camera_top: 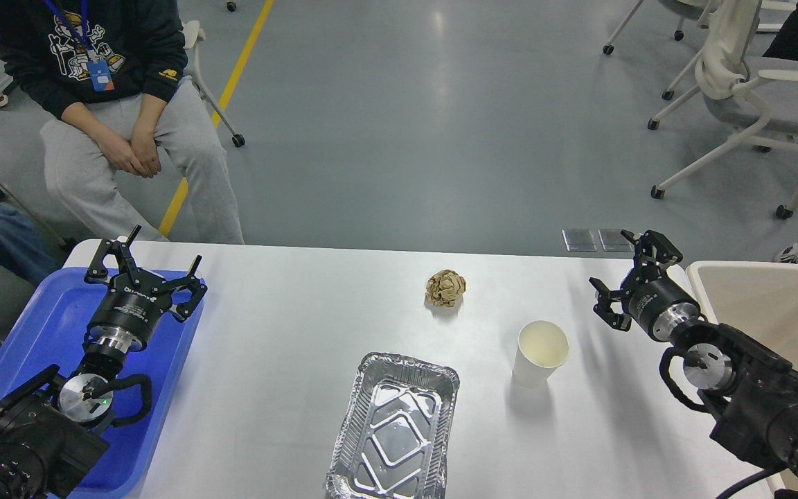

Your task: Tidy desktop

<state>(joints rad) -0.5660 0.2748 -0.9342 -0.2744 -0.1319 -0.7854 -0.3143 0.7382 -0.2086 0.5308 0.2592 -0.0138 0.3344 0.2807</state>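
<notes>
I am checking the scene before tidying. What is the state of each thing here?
Paper ball: crumpled, lying on the desktop.
Cup: upright, empty.
Foil tray: right way up, empty.
Blue tray: nothing seen in it.
Bin: open, nothing seen inside.
Left gripper: open, holding nothing.
Right gripper: open, holding nothing.

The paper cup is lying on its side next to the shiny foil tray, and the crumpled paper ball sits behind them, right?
Not quite. In the head view the paper cup stands upright with its open mouth facing up; it is not lying on its side. The rest holds: it is next to the shiny foil tray, and the crumpled paper ball sits behind them on the desktop.
</notes>
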